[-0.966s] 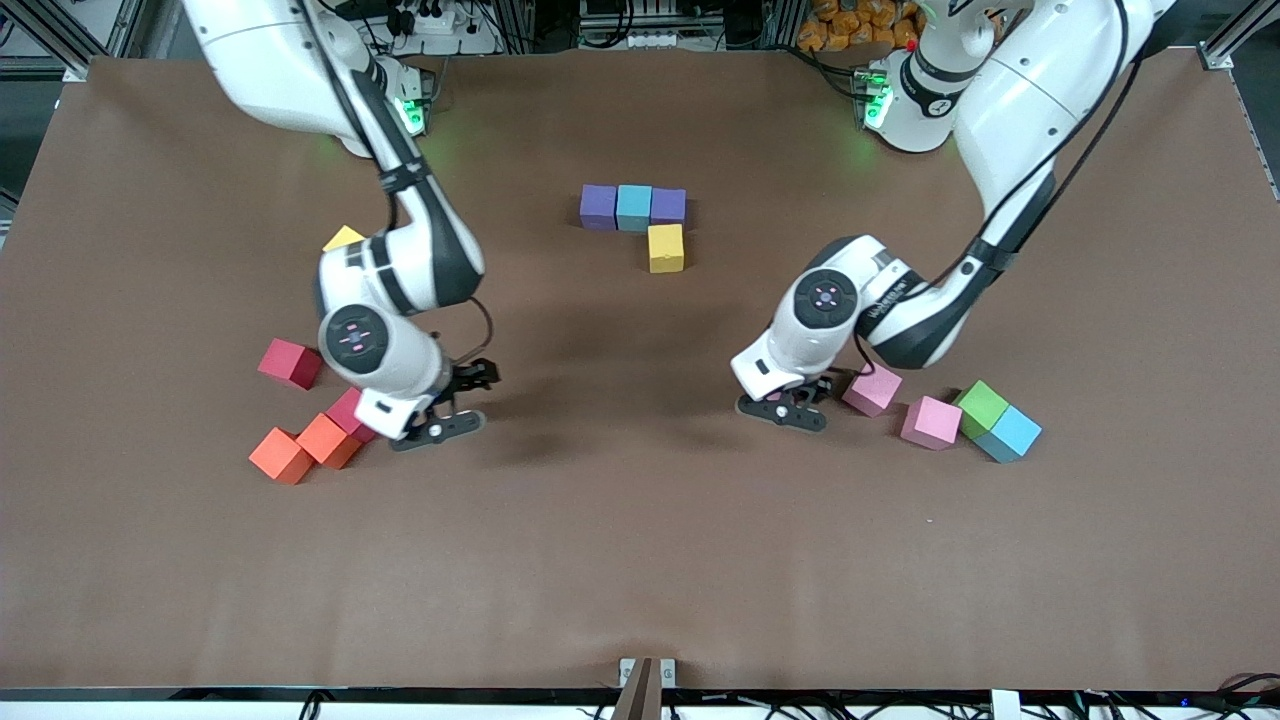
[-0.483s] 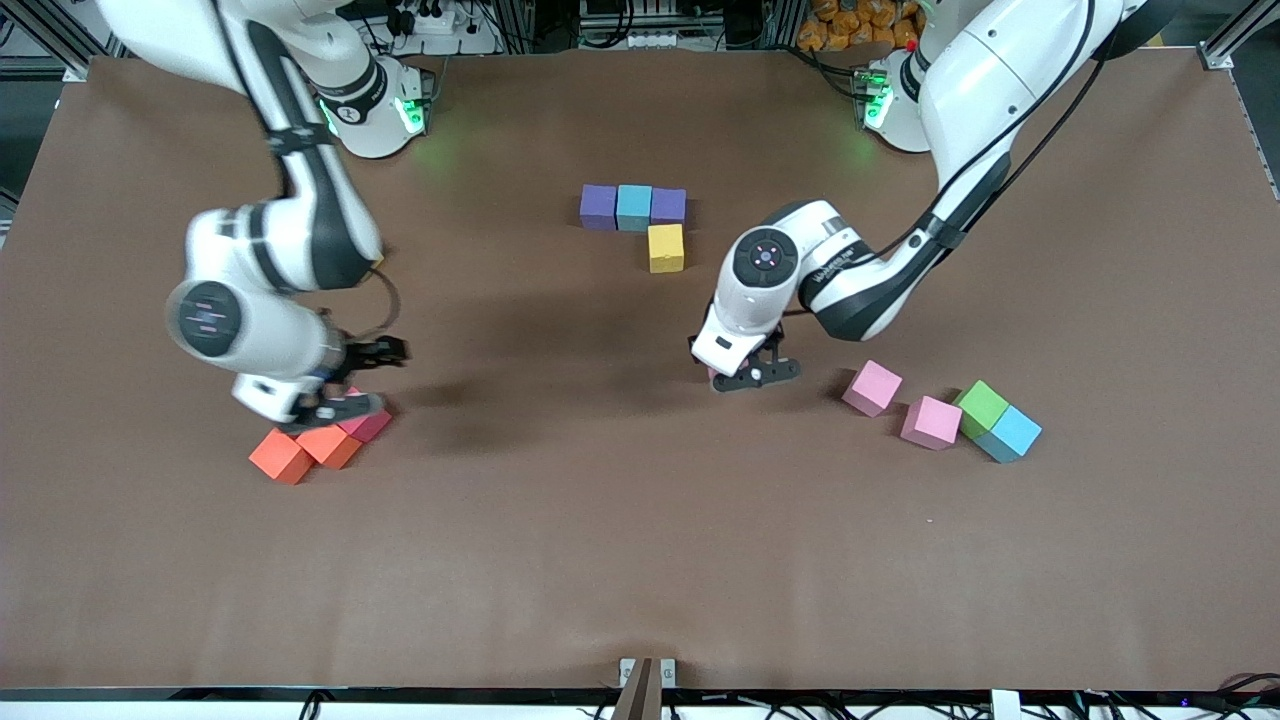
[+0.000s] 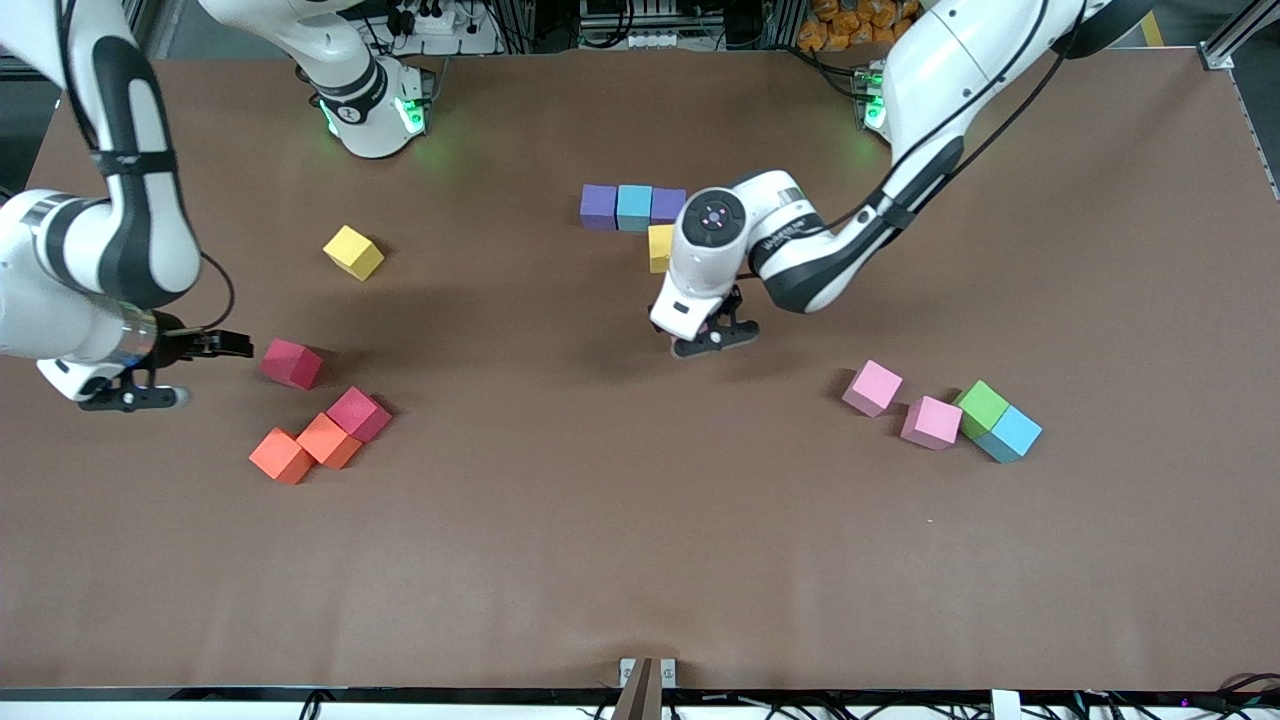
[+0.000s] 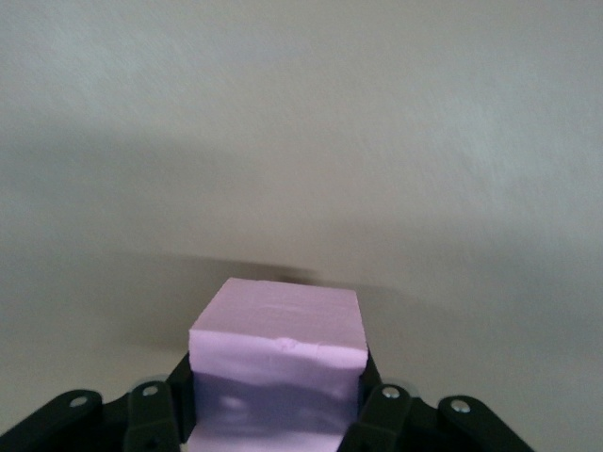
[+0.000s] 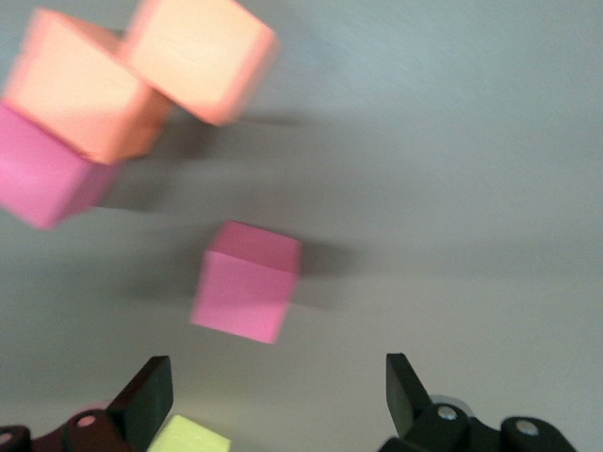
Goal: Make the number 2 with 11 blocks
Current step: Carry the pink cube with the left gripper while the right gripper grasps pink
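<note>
You have the brown desk (image 3: 640, 580) filling the front view, with both arms reaching down from the top of the frame.

The left arm bends into the middle of the frame. The left gripper (image 3: 710, 337) hangs over bare desk in the upper centre, just below the digit's yellow block (image 3: 657, 250) in the frame. Its jaws are clenched on a pink block (image 4: 278, 341). In the left wrist view you see that block sitting square between the two black fingers (image 4: 151, 414), with only bare desk ahead of it.

The right arm swings out to the frame's edge at its own end of the desk. The right gripper (image 3: 178, 372) is at mid-height there, jaws released and holding nothing. A crimson block (image 3: 291, 363) lies just beside its upper fingertip, apart from it.

The number 2 is only begun, at the top centre of the frame. You have a row of three touching blocks: purple block (image 3: 598, 206), sky-blue block (image 3: 634, 207) and second purple block (image 3: 667, 204). The digit's yellow block lies nearer the camera, under the row's end toward the left arm, and the left arm hides part of it.

Toward the left arm's end, low in the frame, lie two loose pink blocks (image 3: 872, 388) (image 3: 931, 422), then a green block (image 3: 982, 408) touching a blue block (image 3: 1013, 433).

Toward the right arm's end, a second crimson block (image 3: 359, 414) touches two orange blocks (image 3: 329, 441) (image 3: 280, 456). A spare yellow block (image 3: 353, 252) lies alone higher up.
</note>
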